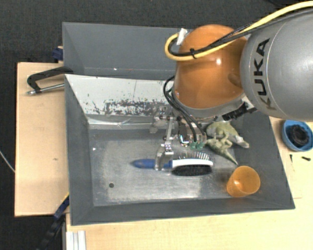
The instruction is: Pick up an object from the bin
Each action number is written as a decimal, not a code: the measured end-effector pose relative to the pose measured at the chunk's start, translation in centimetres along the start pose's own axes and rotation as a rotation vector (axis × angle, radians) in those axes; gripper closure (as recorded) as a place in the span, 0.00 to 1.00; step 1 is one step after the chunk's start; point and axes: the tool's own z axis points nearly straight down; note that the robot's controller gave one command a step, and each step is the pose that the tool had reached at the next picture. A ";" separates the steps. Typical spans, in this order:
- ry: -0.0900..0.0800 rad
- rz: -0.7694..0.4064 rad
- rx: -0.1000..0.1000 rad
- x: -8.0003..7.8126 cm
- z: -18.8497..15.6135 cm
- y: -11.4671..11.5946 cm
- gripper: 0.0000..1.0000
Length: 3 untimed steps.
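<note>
Tool position: The tool (166, 159) hangs low over the middle of the bin (120, 187). Its tip is at the neck of a brush (190, 167), where the blue handle meets the head.
Tool state: I cannot tell how far open it is. Nothing can be seen gripped in it.
Task's thing: The brush lies flat near the centre of the floor. Its white-backed, dark-bristled head is toward 3 o'clock and its handle points to 9 o'clock.
Neighbours: A pale green toy dinosaur (225, 137) lies at 2 o'clock of the tool, near the brush head. An orange cup (243, 181) lies on its side at 4 o'clock, apart from the brush.
Risk 1, slip: The neck looks narrow and smooth. A grip closed there is likely to let the heavier head swing down and twist the brush free.
Risk 2, skid: If the tool presses on the handle instead of straddling it, the brush may slide across the metal floor toward 9 o'clock.
Risk 3, snag: A shift toward 3 o'clock could catch the dinosaur and drag it along.
Risk 4, floor contact: The tool is already low. Further descent may jam it against the bin floor.
</note>
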 end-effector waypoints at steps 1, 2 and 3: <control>-0.001 -0.189 0.001 -0.9 15.6 -4.0 0.00; -0.008 -0.190 -0.001 -1.0 15.2 -3.8 1.00; -0.021 -0.329 0.000 -1.8 4.0 -3.8 1.00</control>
